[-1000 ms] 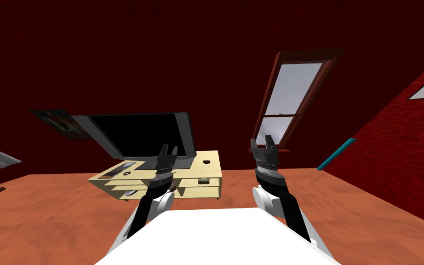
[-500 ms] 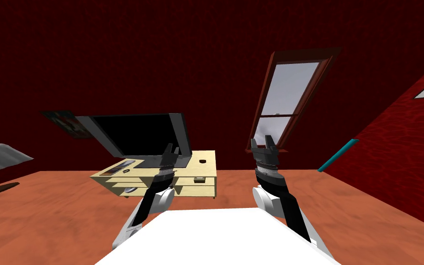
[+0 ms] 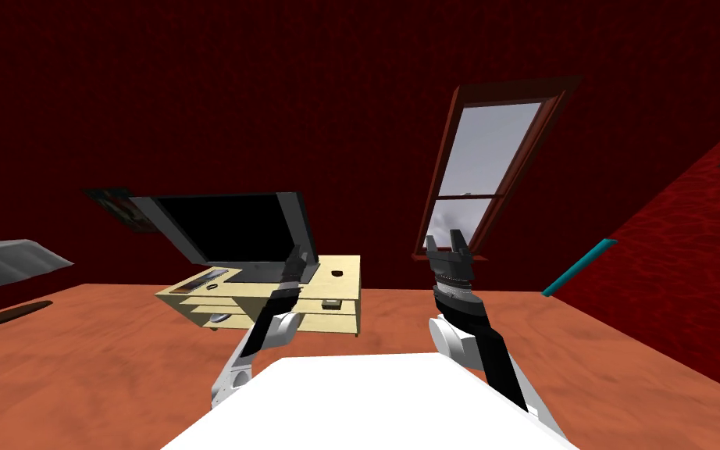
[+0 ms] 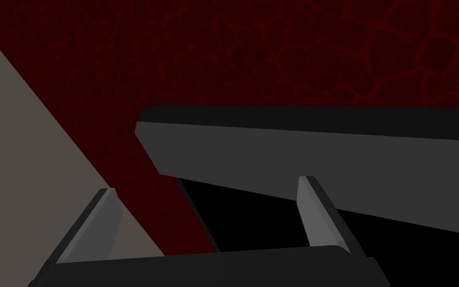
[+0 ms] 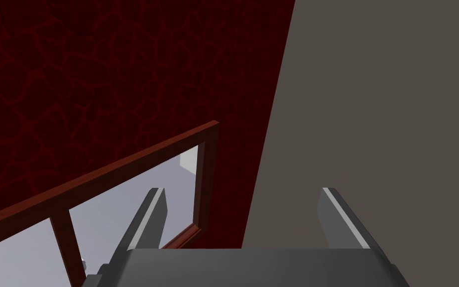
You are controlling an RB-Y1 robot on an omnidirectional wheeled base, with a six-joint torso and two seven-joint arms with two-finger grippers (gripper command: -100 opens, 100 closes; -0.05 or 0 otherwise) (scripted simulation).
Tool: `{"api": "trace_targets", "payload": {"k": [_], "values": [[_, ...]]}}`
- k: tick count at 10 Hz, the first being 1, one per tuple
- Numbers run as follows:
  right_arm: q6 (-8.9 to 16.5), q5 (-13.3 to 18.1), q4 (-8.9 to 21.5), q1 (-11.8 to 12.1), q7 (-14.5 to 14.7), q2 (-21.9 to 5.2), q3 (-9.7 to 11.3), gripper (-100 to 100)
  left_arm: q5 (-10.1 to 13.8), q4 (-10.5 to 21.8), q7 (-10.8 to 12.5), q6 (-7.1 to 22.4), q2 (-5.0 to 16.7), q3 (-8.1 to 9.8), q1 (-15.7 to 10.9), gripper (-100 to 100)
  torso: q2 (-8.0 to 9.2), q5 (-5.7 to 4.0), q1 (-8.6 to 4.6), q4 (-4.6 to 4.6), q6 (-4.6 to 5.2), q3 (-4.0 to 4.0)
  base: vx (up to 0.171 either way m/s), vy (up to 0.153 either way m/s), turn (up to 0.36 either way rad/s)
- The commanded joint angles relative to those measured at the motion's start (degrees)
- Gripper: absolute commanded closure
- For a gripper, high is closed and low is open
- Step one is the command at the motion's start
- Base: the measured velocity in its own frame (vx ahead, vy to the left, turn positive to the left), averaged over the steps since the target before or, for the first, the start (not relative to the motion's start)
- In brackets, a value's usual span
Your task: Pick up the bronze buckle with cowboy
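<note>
Buckle (image 3: 337,274), as I judge it, is the small dark spot on top of the pale table (image 3: 351,286), at 3 o'clock from the foot of the television (image 3: 226,226); it is too small for me to be sure. In the head view the table lies at about 11 o'clock from me, well apart. So I judge that nothing of the pick is done: the approach, the reach, the closing and the lift all remain. The spot looks flat and a little wider than deep, so I guess its long axis runs from 9 to 3 o'clock along the table. Which way its face points I cannot tell. My left claw (image 3: 294,262) is raised in front of the television. My right claw (image 3: 446,238) is raised at 1 o'clock, apart from the table.

In the left wrist view my left claw (image 4: 208,184) is wide and empty, aimed at the dark frame of the television.

In the right wrist view my right claw (image 5: 242,192) is wide and empty too.
</note>
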Motion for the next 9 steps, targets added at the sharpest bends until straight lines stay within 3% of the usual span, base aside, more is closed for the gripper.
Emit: {"api": "trace_targets", "payload": {"k": [1, 9], "values": [[0.0, 0.0, 0.0, 0.0, 0.0, 0.0, 0.0, 0, 0.25, 0.72, -0.76, 2.68, -0.11, 0.36, -0.8, -100, 0.0, 0.0, 0.0, 0.0, 0.0, 0.0, -0.007, -0.168, 0.028], [0.0, 0.0, -0.01, 0.01, 0.0, -0.01, -0.01, 0, 2.08, 10.84, -5.95, 16.43, 0.63, 4.25, -7.79, -100, -0.27, 0.02, 0.19, -0.06, 0.0, -0.16, 0.024, -0.152, 0.034]]}}
